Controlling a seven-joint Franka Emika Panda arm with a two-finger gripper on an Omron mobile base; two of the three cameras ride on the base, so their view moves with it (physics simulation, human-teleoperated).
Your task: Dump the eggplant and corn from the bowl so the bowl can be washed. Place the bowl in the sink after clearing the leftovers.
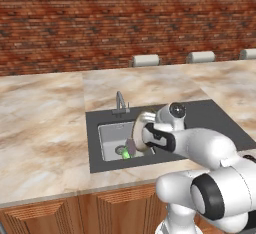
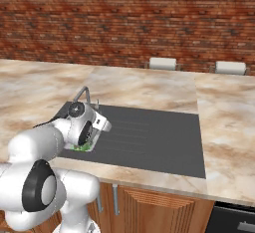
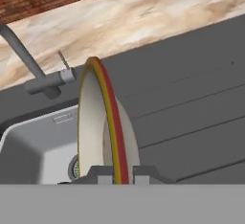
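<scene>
A: Where is your shallow round bowl with the olive-tan rim (image 3: 103, 122)?

B: On edge, over the small square grey metal sink basin (image 1: 111, 139), its rim pinched in your gripper (image 3: 117, 176).

A: And the leftovers?

B: The bright green corn cob (image 1: 126, 154) lies in the basin near the drain, below the bowl. The marble countertop (image 1: 45, 128) surrounds the sink.

In the left base view the arm hides most of the bowl (image 1: 141, 128) and part of the sink (image 1: 111, 140). The corn (image 1: 126, 154) shows only as a green sliver; the eggplant beside it is too small to tell.
</scene>
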